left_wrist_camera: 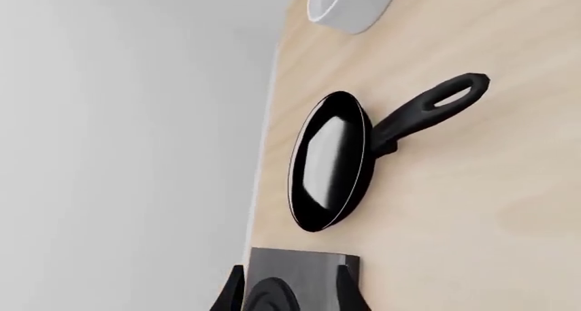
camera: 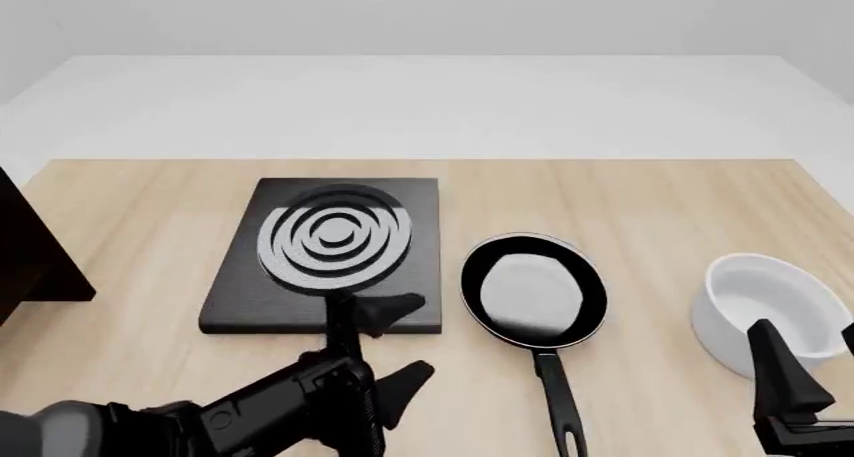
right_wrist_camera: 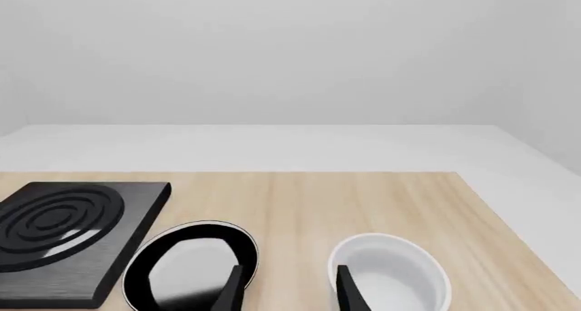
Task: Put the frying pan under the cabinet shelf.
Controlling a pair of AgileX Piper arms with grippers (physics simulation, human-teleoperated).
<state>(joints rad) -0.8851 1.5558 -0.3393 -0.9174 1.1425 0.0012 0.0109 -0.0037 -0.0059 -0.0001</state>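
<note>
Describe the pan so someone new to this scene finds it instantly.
Start at the black stove plate with grey rings on the wooden table. Just right of it sits the pan, between the plate and the white bowl. It is the only round black thing with a glossy grey inside and a long thin handle, which points toward the arms' side.

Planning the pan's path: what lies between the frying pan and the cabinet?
In the front view, the stove plate lies between the frying pan and the cabinet.
</note>
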